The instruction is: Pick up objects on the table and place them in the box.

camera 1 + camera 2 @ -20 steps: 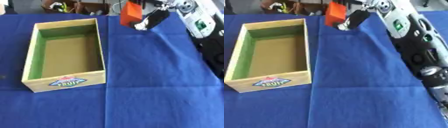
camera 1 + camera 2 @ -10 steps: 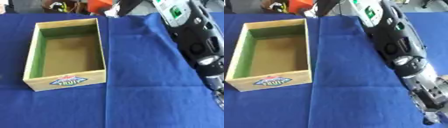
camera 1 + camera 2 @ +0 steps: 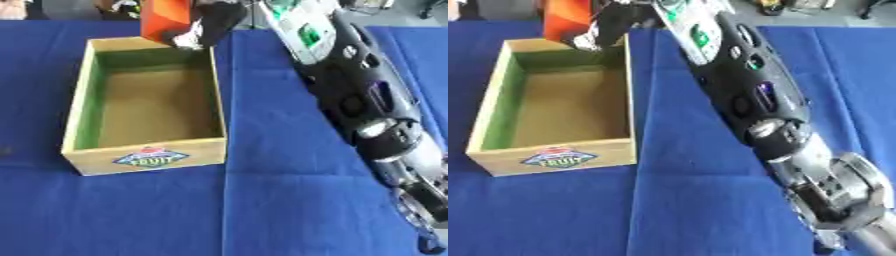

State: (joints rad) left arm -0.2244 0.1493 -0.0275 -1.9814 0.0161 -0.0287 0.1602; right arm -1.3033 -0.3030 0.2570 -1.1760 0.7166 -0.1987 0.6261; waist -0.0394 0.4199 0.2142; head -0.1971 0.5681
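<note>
Below me, blue cloth [image 3: 289,200] covers the table, the open wooden box [image 3: 144,157] with its green-lined wall and fruit label sits empty, and my right hand [image 3: 210,22] grasps a boxy orange object [image 3: 164,19] above its far rim.

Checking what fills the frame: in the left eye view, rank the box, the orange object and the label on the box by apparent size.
1. Box
2. Orange object, cropped by the top edge
3. Label

Head stereo pair, looking down, both sharing box [image 3: 149,105]
</note>
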